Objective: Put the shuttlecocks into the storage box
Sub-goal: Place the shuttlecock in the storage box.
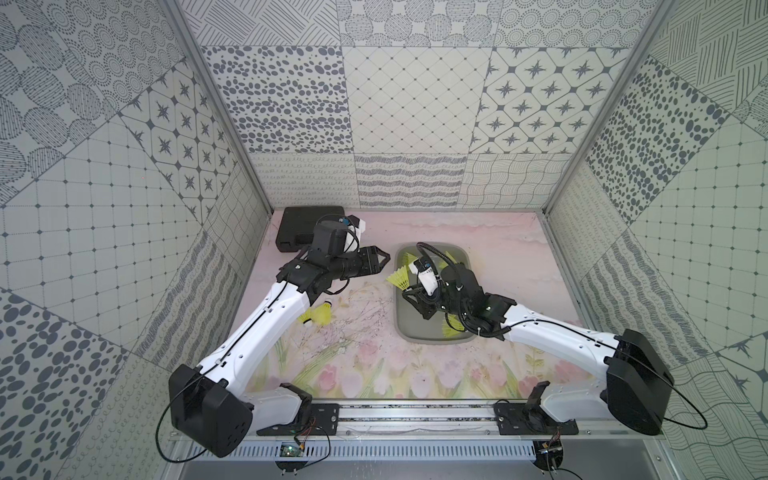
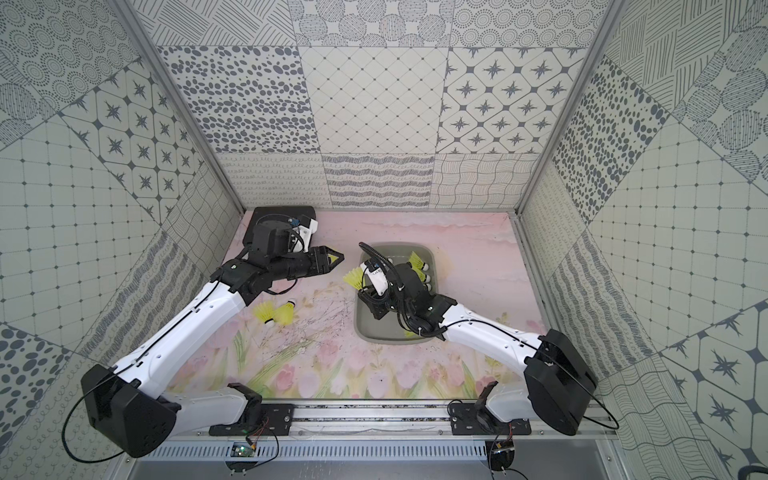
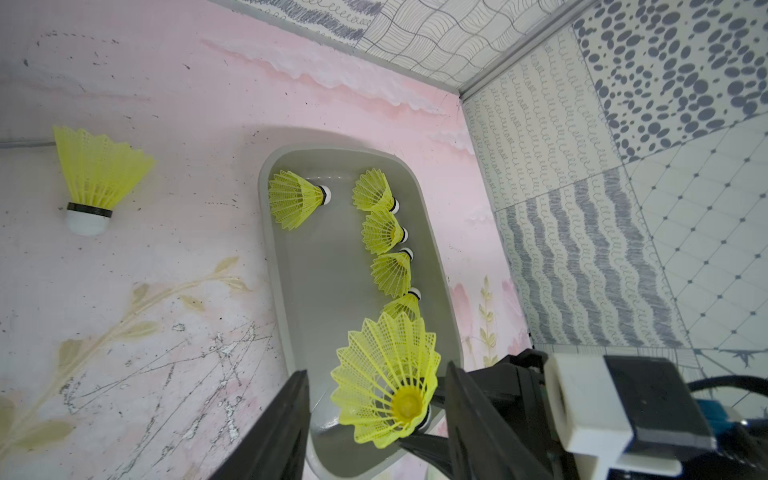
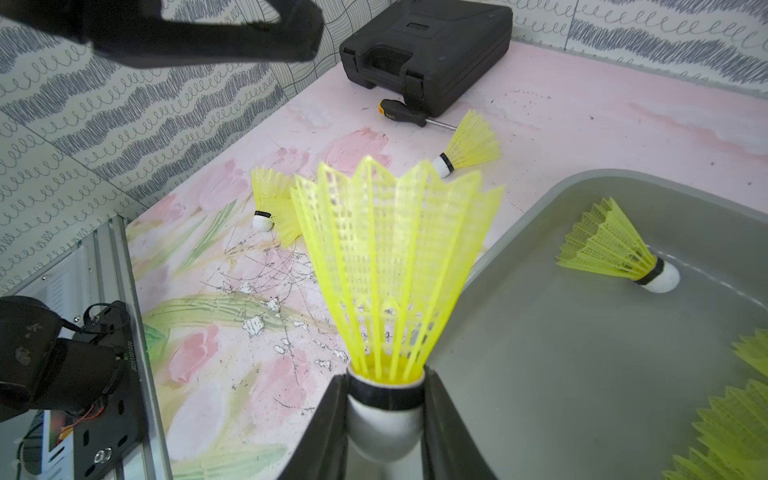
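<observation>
The right tool [image 4: 385, 386], clamped on the cork of one shuttlecock [image 1: 398, 277], hangs over the storage box [image 1: 409, 328], skirt pointing past its left rim; the left tool [image 1: 383, 262] is apart, empty.

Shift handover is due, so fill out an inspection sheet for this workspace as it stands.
Surface: pink floral table mat, scratched mid-table.
Job's things: grey storage box holds at least five shuttlecocks; loose pair lies left of it; loose shuttlecock lies by the orange-and-black-handled screwdriver.
Clutter: black hard case in far left corner, screwdriver beside it.
Grippers: left gripper open, empty; right gripper shut on held shuttlecock's cork, over the box's left wall.
Cables: black cable loops hang off both arms.
Surroundings: patterned wall panels on three sides; aluminium rail in front.
</observation>
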